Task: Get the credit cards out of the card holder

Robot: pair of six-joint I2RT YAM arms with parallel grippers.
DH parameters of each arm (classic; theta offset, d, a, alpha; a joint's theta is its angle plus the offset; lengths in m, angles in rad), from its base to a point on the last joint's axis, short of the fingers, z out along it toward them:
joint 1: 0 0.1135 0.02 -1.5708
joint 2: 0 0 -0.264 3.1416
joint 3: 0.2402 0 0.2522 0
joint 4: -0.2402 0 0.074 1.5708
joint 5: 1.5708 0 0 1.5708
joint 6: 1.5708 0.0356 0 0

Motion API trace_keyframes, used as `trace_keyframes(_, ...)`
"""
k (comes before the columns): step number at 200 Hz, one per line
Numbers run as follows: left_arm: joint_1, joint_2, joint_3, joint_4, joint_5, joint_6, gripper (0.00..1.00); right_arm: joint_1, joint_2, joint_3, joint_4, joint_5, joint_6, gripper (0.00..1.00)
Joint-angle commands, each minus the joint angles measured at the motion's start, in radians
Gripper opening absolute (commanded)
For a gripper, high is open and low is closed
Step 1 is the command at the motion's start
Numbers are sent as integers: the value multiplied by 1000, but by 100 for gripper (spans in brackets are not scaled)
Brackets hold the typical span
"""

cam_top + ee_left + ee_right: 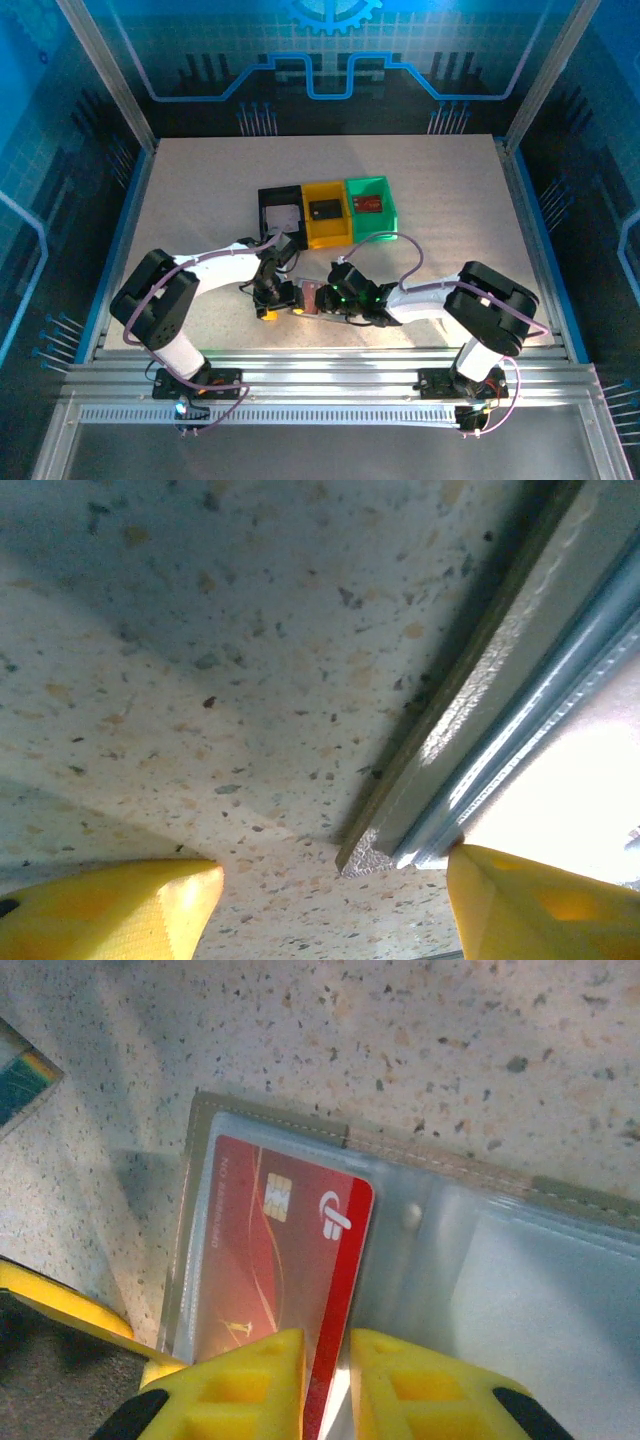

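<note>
So the red credit card (275,1250) sits in a clear sleeve of the card holder (520,1270), which lies open flat on the near side of the speckled tabletop (400,1020). The right gripper (327,1345) fingers are slightly open over the card's edge, I'd guess to slide it out. The left gripper (332,878) fingers stand apart around the holder's corner, probably to steady it. Blue-lit enclosure (330,60) all round.

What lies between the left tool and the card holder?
Just bare speckled table; in the left wrist view the card holder has its corner between the open left tool fingertips.
</note>
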Motion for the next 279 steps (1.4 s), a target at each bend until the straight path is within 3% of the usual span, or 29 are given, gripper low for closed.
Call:
trace_keyframes(1,-19,155,-97,178,-6,7,65,-5,28,-17,85,-29,2,18)
trace_keyframes(100,-26,185,-121,232,15,-6,64,-6,30,-62,218,-65,-17,6)
trace_keyframes(115,-26,178,-121,232,18,-6,64,-6,24,-72,230,-64,-22,0)
trace_keyframes(279,-26,53,-103,168,5,-31,68,-18,-120,-117,105,-7,-79,0)
